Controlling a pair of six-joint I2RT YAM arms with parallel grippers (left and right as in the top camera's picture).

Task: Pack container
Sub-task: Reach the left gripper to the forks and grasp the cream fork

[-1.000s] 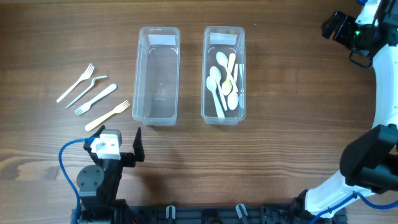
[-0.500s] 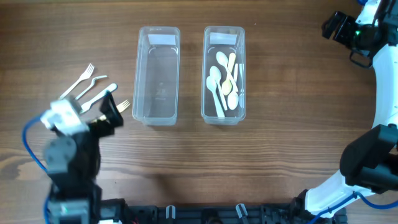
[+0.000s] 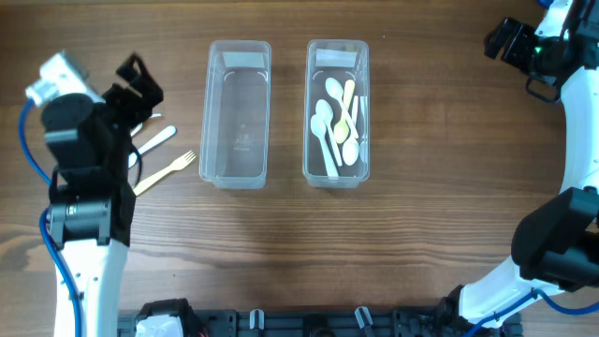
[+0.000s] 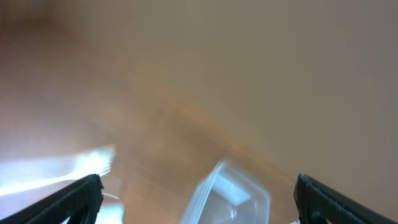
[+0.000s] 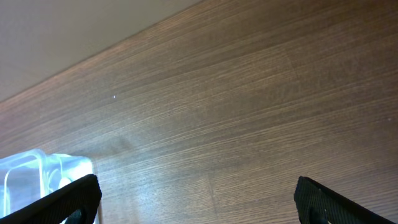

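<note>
The wooden worktop point(image 3: 281, 253) carries two clear containers side by side. The empty container point(image 3: 239, 122) stands to the left, and the second container point(image 3: 309, 140) already holds the white spoons point(image 3: 328, 117). I judge that the forks should go into the empty one, so the step in hand is to reach for a fork.

The left claw point(image 3: 140, 82) hovers over the group of forks, and its arm hides some of them. In the left wrist view, which is blurred, its fingertips point(image 4: 81, 199) stand wide apart with nothing between them. The right claw point(image 3: 501, 39) is far away at the worktop's corner, also wide open and empty.

From above, the white fork point(image 3: 157, 139) shows just beside the left claw, on the side nearer to the robot's base. The pale fork point(image 3: 167, 169) lies further that way, close to the empty container.

To do this well, the claw should turn its jaws across one handle and come down low, because the forks are thin and flat. The pale fork seems the easiest, since it lies apart.
</note>
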